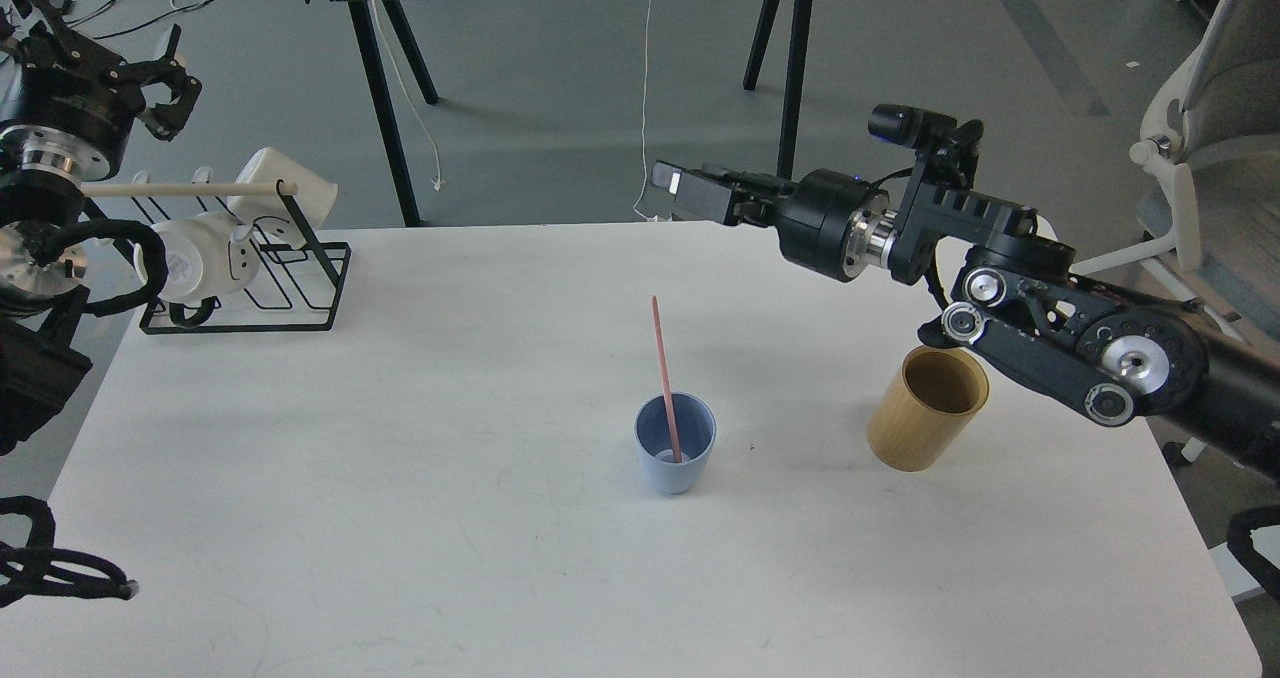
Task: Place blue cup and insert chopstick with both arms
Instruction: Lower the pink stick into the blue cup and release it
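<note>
Small pale blue plastic cup (675,443) is sitting mid-table toward the near edge, holding thin pink chopstick (665,378) upright, tilting slightly left. Right gripper (668,180) is hovering up-table, nearer; left gripper (170,83) far-left; neither grasping anything, finger spread unreadable.

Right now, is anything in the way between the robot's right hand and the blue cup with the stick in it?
Nothing visible is. The right end effector hangs above the table's far edge, and only bare white table lies between it and the blue cup. The pink chopstick already stands in the cup. The tan wooden cylinder sits off to the right.
</note>
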